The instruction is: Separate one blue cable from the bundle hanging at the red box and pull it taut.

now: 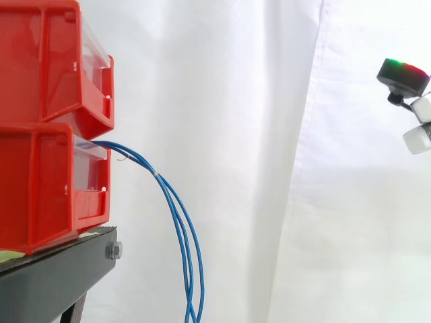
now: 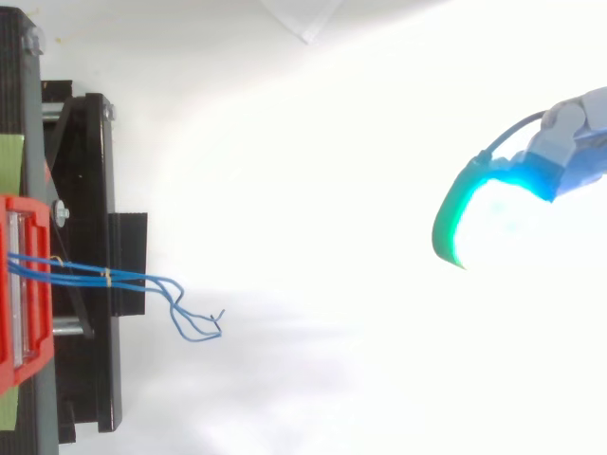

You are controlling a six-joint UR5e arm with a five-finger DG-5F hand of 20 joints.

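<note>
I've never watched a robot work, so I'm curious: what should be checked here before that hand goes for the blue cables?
1. The hand clear of the blue cables: ok, well apart from them.
2. Way between them free: ok, just the white curtain behind.
3. Cables hanging loose from the lower red bin: ok.
4. One cable parted from the bundle: not ok, a small tie holds them together.
5. Cable pulled taut: not ok, all hang slack.
</note>
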